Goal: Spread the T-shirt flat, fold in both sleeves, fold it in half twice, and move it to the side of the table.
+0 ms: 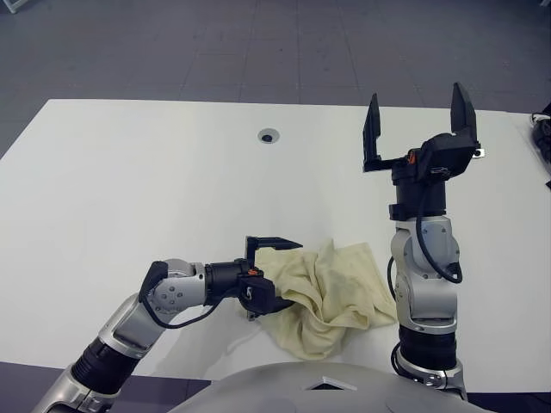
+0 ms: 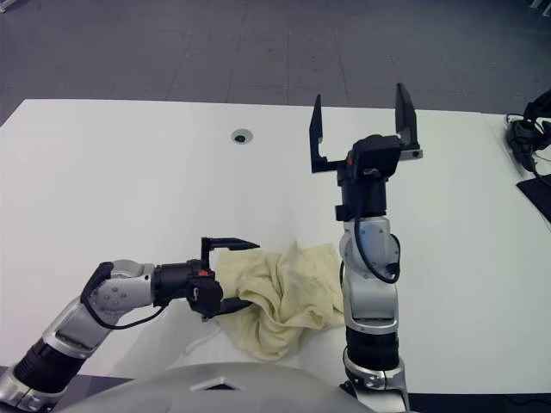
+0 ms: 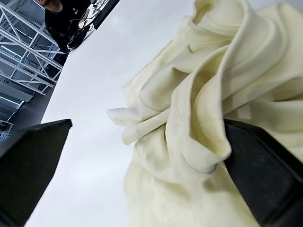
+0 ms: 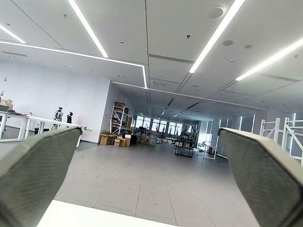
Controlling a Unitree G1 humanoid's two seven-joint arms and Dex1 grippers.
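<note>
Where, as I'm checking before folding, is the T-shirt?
In the eye views, the T-shirt lies crumpled at the table's near edge, between the left claw and the right arm.

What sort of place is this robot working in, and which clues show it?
Probably a large lab or workshop hall: long ceiling light strips, a grey tiled floor with shelving racks far off, and a white table bearing the crumpled T-shirt.

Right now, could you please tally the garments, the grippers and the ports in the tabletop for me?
Garments: 1, the crumpled T-shirt
Grippers: 2, the left gripper and the right gripper, both with jaws open
Ports: 1, the round port
Total: 4
</note>
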